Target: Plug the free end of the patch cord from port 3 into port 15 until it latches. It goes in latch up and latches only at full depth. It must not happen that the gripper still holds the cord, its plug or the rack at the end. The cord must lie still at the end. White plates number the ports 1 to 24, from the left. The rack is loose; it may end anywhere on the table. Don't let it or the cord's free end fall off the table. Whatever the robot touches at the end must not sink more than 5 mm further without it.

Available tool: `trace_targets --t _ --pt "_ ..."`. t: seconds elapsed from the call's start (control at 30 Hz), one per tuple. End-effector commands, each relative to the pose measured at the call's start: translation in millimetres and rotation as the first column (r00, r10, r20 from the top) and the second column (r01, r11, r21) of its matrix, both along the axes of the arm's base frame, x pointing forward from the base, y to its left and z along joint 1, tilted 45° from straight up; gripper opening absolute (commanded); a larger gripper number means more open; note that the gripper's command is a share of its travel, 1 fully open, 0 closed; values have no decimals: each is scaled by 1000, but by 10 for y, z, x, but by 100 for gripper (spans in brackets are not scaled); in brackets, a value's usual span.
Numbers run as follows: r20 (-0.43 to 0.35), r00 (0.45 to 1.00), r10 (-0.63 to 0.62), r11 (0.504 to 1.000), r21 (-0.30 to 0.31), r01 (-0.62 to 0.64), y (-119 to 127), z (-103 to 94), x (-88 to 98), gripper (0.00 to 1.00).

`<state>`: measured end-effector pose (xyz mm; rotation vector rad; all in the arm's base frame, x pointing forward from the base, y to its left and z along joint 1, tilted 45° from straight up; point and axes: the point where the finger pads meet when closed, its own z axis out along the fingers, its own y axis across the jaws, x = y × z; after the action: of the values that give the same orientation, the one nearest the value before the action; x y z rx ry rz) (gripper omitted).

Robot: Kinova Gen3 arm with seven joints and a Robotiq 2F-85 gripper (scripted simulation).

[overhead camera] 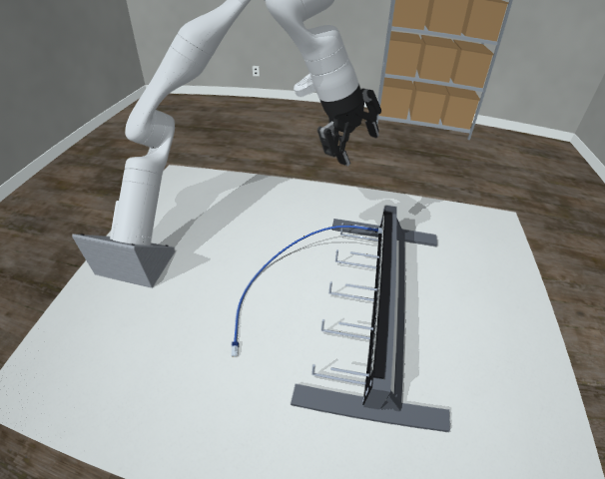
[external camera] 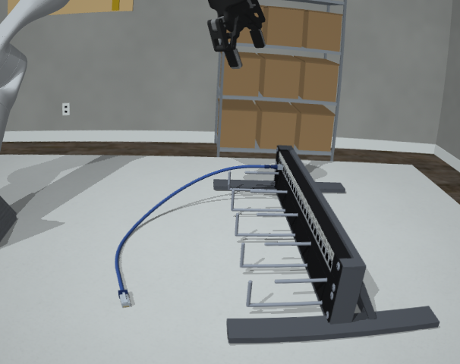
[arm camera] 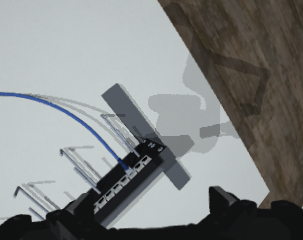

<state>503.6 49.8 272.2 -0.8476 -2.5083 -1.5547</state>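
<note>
At twelve o'clock, the empty hand [overhead camera: 357, 147] [external camera: 249, 56] [arm camera: 151, 203] gapes open; approach the plug [overhead camera: 235, 348] [external camera: 122, 298] slowly, squarely.

Background, top and exterior views: grey metal shelf unit [overhead camera: 431, 82] [external camera: 338, 78] stands near a plain grey wall [overhead camera: 205, 41] [external camera: 143, 78], tan cardboard boxes [overhead camera: 406, 55] [external camera: 279, 76] side by side on its tiers. White rectangular wall outlet [overhead camera: 255, 70] [external camera: 65, 108] sits above the white baseboard [overhead camera: 524, 133] [external camera: 105, 136]. Brown wood-grain floor [overhead camera: 272, 134] [external camera: 105, 149] [arm camera: 286, 75] also shows in wrist view. Exterior only: flat tan panel [external camera: 65, 5] on wall, cut off by frame, bearing a yellow strip [external camera: 115, 4]
</note>
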Motion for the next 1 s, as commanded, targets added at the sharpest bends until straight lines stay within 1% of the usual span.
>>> trace_targets --t 0.0,0.17,0.37,0.43,0.47,0.5,0.67,0.9,0.93,0.97 --pt "-74 997 -24 1000 -3 24 -118 -406 1 100" --pt "-166 984 -61 998 -36 55 -307 -935 -80 100" --pt "-274 957 -100 993 -80 81 -516 -1553 -257 100" --pt "-274 957 -100 993 -80 81 -516 -1553 -257 100" --pt "-317 941 -115 991 -99 88 -596 -1801 -354 100" --pt "-329 937 -119 991 -104 90 -618 -1870 -385 100" --pt "-413 899 -147 985 -143 96 -769 -2356 -634 100" --pt "-523 833 -180 977 -195 88 -951 -2980 -1066 100" --pt "-537 823 -184 975 -203 86 -975 -3064 -1135 100" --pt "-537 823 -184 975 -203 86 -975 -3064 -1135 100"
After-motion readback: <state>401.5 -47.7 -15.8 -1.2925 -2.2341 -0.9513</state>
